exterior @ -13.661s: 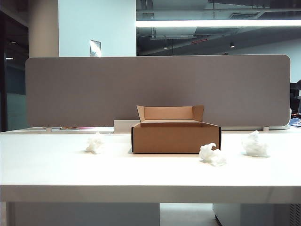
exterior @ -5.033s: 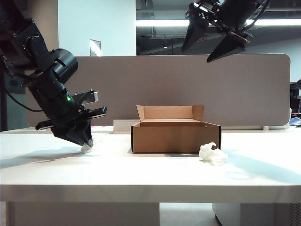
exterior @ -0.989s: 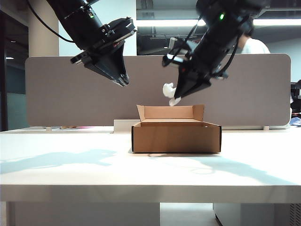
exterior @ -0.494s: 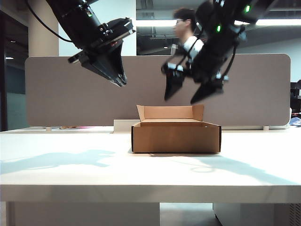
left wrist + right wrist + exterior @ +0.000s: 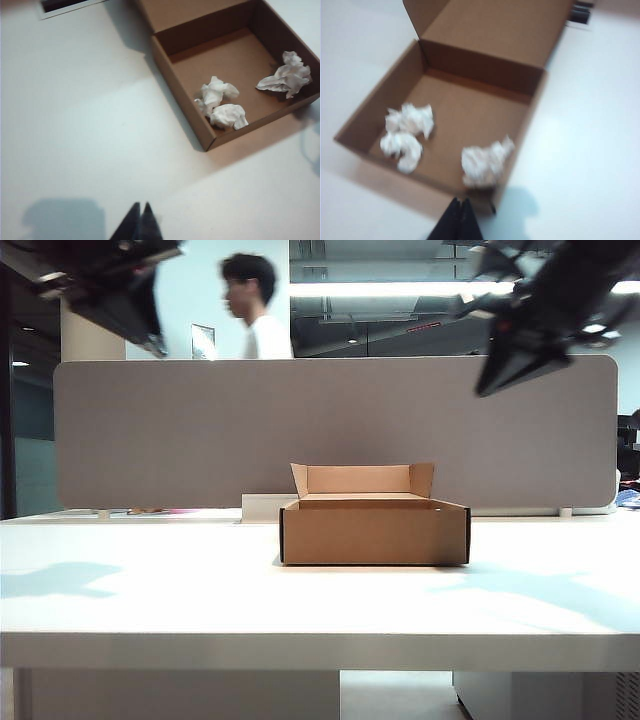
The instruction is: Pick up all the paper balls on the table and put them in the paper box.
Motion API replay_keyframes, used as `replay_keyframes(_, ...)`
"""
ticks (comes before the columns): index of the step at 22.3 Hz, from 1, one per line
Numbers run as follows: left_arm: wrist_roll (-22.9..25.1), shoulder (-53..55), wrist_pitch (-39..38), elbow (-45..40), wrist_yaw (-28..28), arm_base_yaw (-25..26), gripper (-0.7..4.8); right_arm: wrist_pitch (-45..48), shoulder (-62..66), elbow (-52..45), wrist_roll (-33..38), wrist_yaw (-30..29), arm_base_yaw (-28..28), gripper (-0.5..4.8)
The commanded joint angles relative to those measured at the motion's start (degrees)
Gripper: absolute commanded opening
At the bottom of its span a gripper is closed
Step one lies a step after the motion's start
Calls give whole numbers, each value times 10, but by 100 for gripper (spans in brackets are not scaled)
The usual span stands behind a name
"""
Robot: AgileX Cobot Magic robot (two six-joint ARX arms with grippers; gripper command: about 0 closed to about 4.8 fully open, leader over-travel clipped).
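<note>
Both pincers, left pincer (image 5: 139,223) and right pincer (image 5: 456,220), are hanging closed and empty high up on either side of the shallow brown cardboard box (image 5: 374,530); three crumpled white paper balls (image 5: 220,102) are lying inside, so little is risking spillage.

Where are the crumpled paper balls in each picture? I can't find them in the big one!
Exterior view: not visible; the paper box wall hides its inside.
Left wrist view: three paper balls inside the box, two close together, one apart.
Right wrist view: the same three paper balls on the box floor.
Shared landmark: the brown paper box on the white table.
</note>
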Motion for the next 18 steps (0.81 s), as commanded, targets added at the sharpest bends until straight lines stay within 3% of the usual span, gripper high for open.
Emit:
replay_keyframes(1, -8, -74, 62, -73, 1, 12, -5, 34, -85, -83, 3, -2, -12, -5)
replay_keyframes(5, -8, -204, 119, -214, 1, 12, -5, 66, -228, -239, 33, 0, -12, -5)
replay_keyframes(13, -34, -398, 159, -406, -22, 12, -5, 75, -438, -410, 76, 38, -12, -5)
replay_keyframes(18, -123, -512, 177, -518, -23, 12, -6, 68, -556, -486, 93, 38, -12, -5)
